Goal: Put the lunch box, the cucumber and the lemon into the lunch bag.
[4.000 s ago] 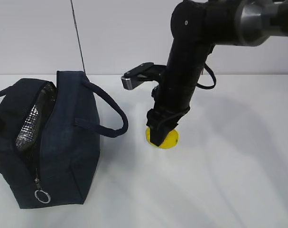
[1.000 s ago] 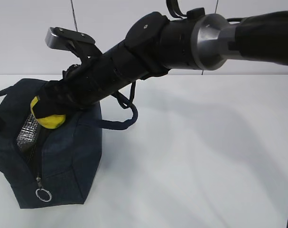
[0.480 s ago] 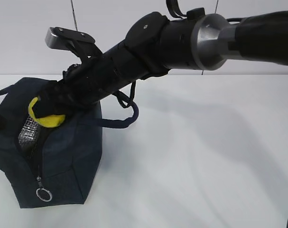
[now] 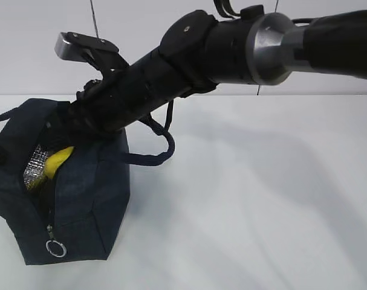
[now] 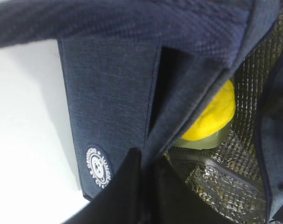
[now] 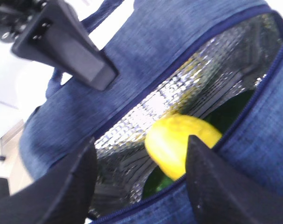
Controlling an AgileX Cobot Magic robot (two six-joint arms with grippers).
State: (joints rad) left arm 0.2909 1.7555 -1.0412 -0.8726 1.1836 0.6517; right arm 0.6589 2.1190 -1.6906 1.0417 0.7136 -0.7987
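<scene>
I read this as the drop-off of the lemon [image 6: 181, 142], likely the last of the three items: it sits free inside the lunch bag [image 4: 86, 187], just below my right end effector [image 6: 141, 175], whose two dark fingers [image 6: 69, 182] stand wide apart on either side of it with clear gaps, gripping nothing. In the exterior view the lemon shows as a yellow sliver in the zipper opening against the silvery lining, under the tip of the right arm that reaches across from the right.

In the right wrist view something dark green lies beneath and beside the lemon, which I take to be the cucumber [image 6: 234, 109]. In the left wrist view the lemon rests on a pale green surface, probably the lunch box [image 5: 204, 140] lid. So all three appear to be inside.

The left end effector is close against the bag's outer side, near the round logo patch [image 5: 98, 167]; a dark shape sits at the bottom of that view, and I cannot tell whether it is gripping the fabric.

Next I would lift the right arm straight up and out, minding the loop handle [image 4: 156, 142] draped under the arm so it does not snag.
</scene>
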